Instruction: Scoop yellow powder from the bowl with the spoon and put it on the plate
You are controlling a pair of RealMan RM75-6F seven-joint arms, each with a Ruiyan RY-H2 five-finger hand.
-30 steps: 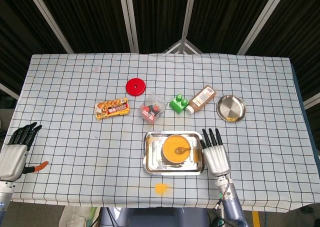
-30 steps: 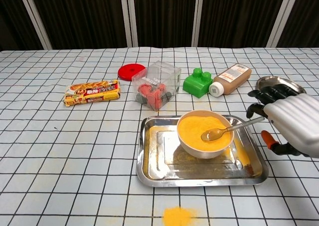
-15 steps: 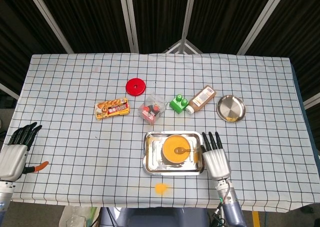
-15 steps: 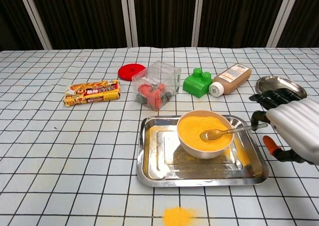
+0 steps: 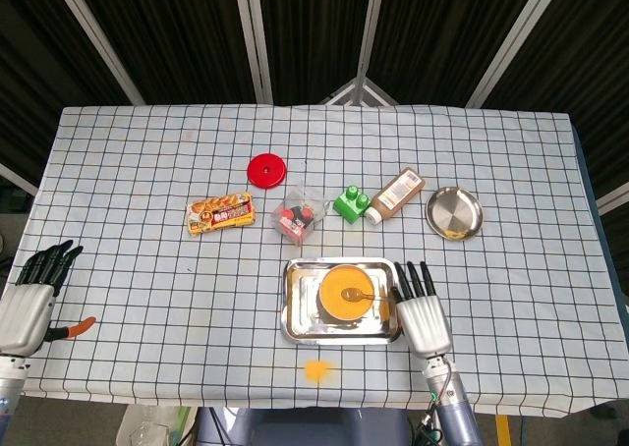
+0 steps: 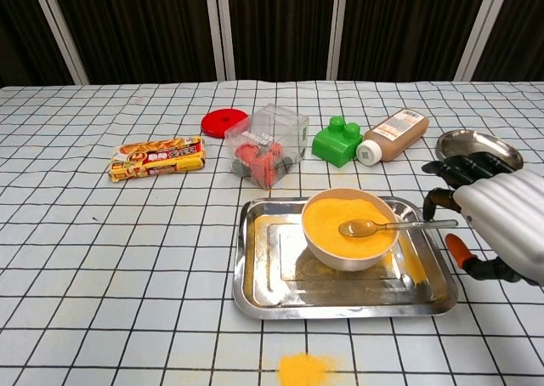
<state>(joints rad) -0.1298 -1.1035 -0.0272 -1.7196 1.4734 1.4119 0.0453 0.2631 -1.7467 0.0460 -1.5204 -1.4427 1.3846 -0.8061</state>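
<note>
The right robot hand (image 6: 497, 224) sits just right of a steel tray (image 6: 255, 292) on the checked counter (image 6: 102, 258), its dark fingers (image 6: 463, 169) curled toward the tip of the spoon (image 6: 387, 227) handle. Whether it actually has hold of the handle cannot be told from either view. The spoon lies nearly level across the bowl (image 6: 350, 252), its scoop resting on the yellow powder (image 6: 336, 213) and its handle reaching out over the bowl's right rim. The bowl stands inside the tray, near the tray's middle, filled close to the brim.

The plate (image 6: 480, 144), a small round steel dish, lies beyond and to the right of the tray, well apart from it; in the head view a trace of yellow (image 5: 454, 234) shows at its near edge. A patch of spilled powder (image 6: 304, 370) lies on the counter just in front of the tray.

Behind the tray, from left to right, are a snack packet (image 6: 157, 158), a red lid (image 6: 224, 122), a clear box (image 6: 270, 144) holding something red, a green block (image 6: 337, 141) and a brown bottle (image 6: 393, 134) lying on its side.

The left robot hand (image 5: 31, 299) hovers far left of the tray at the counter's edge, fingers extended and slightly apart, holding nothing.
</note>
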